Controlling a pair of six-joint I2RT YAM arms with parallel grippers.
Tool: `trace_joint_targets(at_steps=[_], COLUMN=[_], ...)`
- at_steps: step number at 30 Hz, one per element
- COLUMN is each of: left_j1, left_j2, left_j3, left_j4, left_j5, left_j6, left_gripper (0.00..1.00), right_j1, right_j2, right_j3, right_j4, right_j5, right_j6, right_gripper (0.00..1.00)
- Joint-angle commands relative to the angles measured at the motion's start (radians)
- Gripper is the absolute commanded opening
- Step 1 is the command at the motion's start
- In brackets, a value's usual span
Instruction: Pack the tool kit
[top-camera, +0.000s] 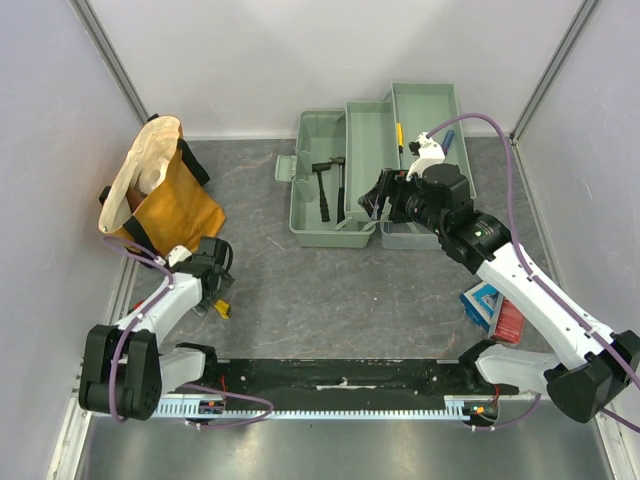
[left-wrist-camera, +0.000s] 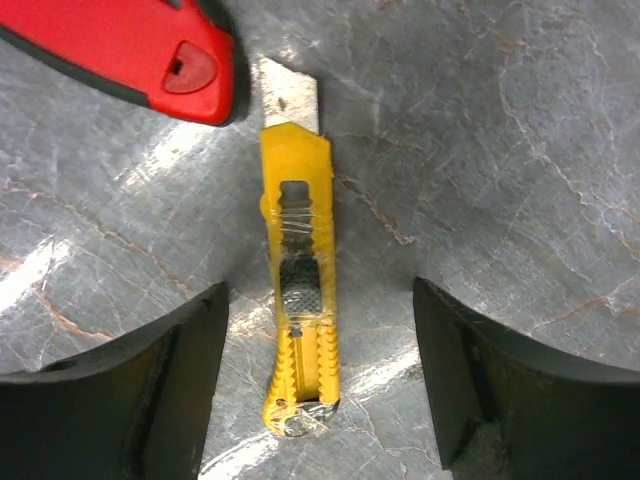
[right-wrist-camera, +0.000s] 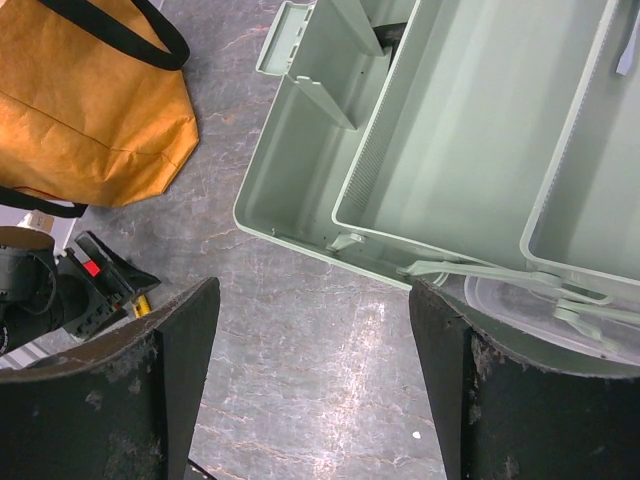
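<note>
The pale-green toolbox (top-camera: 305, 215) stands open at the back middle with its trays (top-camera: 370, 140) folded out. A small hammer (top-camera: 322, 185) lies in its base. My right gripper (top-camera: 380, 200) hovers open over the box's front right corner; in the right wrist view (right-wrist-camera: 314, 330) only bare table shows between its fingers, with the box's rim (right-wrist-camera: 290, 235) just ahead. My left gripper (top-camera: 218, 292) is low at the front left, open. In the left wrist view it (left-wrist-camera: 320, 330) straddles a yellow-black utility knife (left-wrist-camera: 298, 290) lying flat, fingers apart from it. A red-handled tool (left-wrist-camera: 130, 50) lies just beyond.
A mustard-yellow cloth bag (top-camera: 165, 195) sits at the back left, also seen from the right wrist (right-wrist-camera: 90, 100). Blue-and-red packets (top-camera: 495, 308) lie on the table at the right, under the right arm. White walls close in the sides and back.
</note>
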Motion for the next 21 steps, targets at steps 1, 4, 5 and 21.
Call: trace_joint_targets(at_steps=[1,4,5,21], left_j1=[0.007,0.009,0.007,0.009], left_j2=[0.099,0.119,0.111,-0.03], left_j3=[-0.037,-0.029,-0.03,0.068], left_j4=[0.172,0.209,0.221,0.076], left_j5=[0.281,0.379,0.395,0.223], left_j6=[0.036,0.061,0.067,0.202], left_gripper=[0.72,0.49,0.47,0.4], right_j1=[0.0,0.0,0.0,0.0], right_j2=[-0.007,-0.011,-0.013,-0.001], right_j3=[0.031,0.031,0.031,0.035], right_j4=[0.012,0.009,0.01,0.013], right_j5=[0.013,0.015,0.016,0.011], right_j6=[0.0,0.0,0.0,0.001], right_gripper=[0.83,0.83,0.83,0.83])
